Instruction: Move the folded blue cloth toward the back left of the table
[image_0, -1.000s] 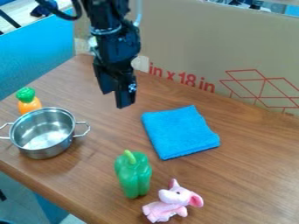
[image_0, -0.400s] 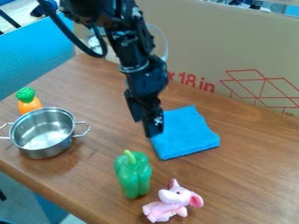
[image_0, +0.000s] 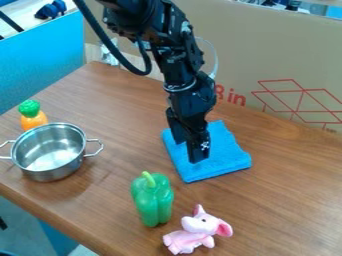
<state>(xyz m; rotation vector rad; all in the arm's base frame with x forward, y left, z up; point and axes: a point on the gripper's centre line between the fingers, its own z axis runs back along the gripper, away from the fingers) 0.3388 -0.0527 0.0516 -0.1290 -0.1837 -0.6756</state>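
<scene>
Hanging over blue cloth (image_0: 228, 156) | tool (image_0: 188, 151) spread | green pepper (image_0: 153, 200) near pink toy elephant (image_0: 195, 232)

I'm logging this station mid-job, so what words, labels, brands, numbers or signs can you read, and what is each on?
"8 in", in red on the cardboard panel; anything to its left is hidden behind the arm.
The white mark on the gripper is too small to read.
The red line drawing on the cardboard has no readable words.
I can read nothing on the pot, green pepper or blue cloth.
</scene>
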